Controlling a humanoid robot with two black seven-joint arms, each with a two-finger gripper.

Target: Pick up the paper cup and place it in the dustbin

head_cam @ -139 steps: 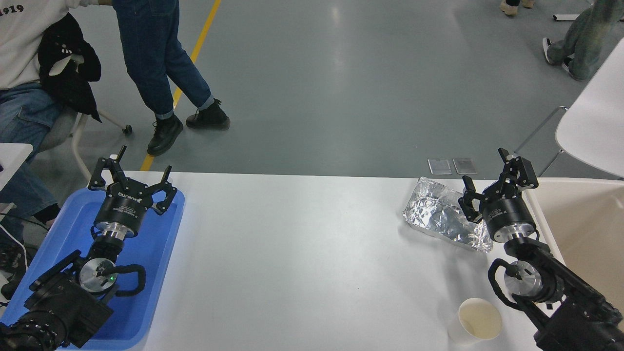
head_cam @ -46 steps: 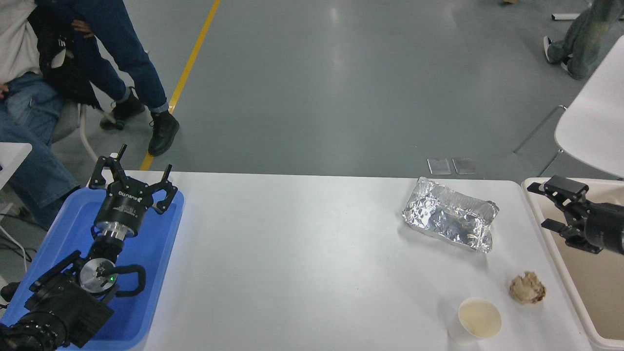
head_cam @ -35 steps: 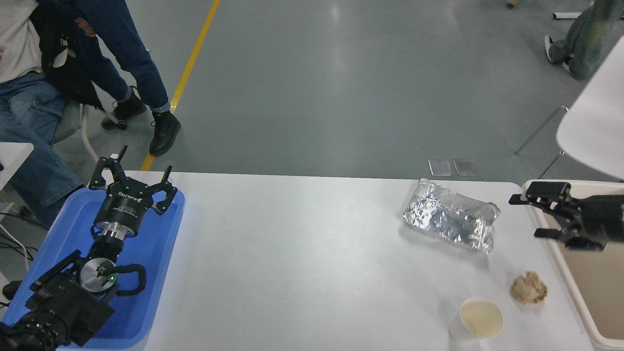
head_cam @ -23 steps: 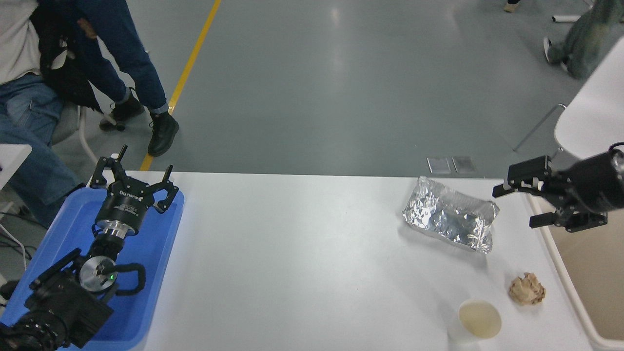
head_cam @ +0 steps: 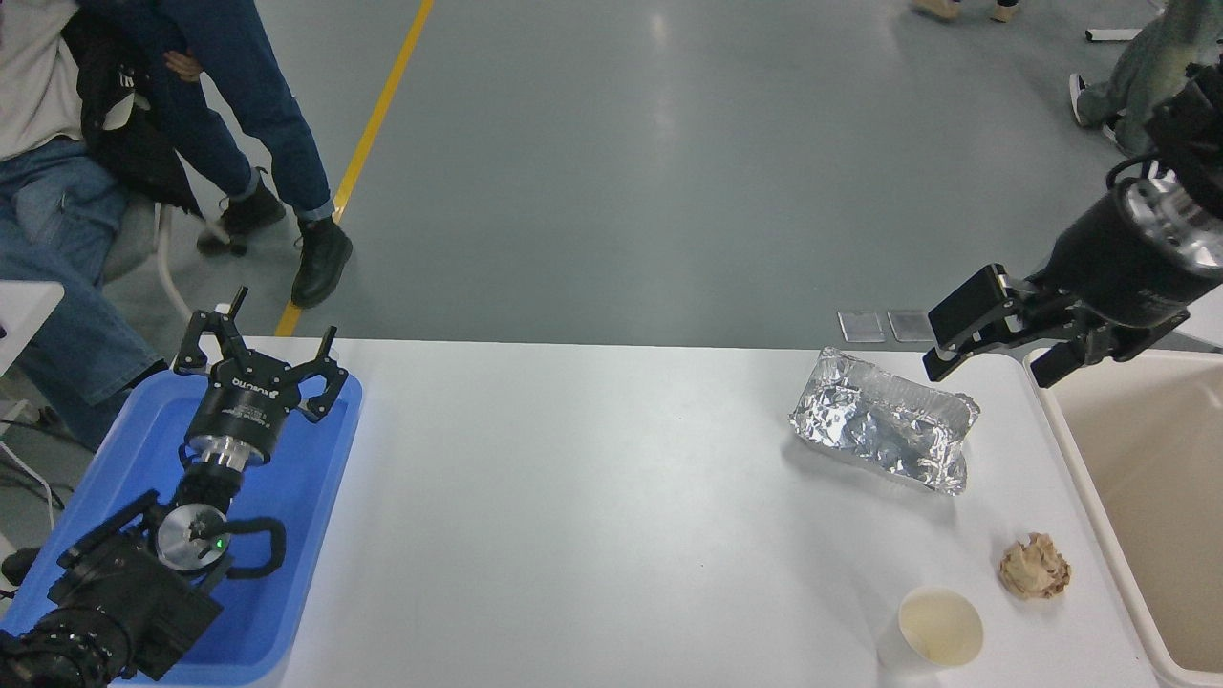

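Head view shows the paper cup (head_cam: 940, 628) upright at the desk's (head_cam: 592, 497) five o'clock edge, near the dustbin (head_cam: 1137, 487) at three o'clock, while the right claw (head_cam: 994, 349) hangs spread wide and empty above the foil tray (head_cam: 879, 432), left claw (head_cam: 258, 355) open over the blue tray (head_cam: 306, 478).

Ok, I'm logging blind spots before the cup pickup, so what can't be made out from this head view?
- Large beige rectangular plastic dustbin: cut off by the right and bottom edges, so most of its inside is unseen.
- Small white paper cup: only its inside and part of the wall show.
- Blue plastic tray: largely covered by the parked left gripper and its arm.
- Right gripper: jaws open, its arm cut off by the right edge.
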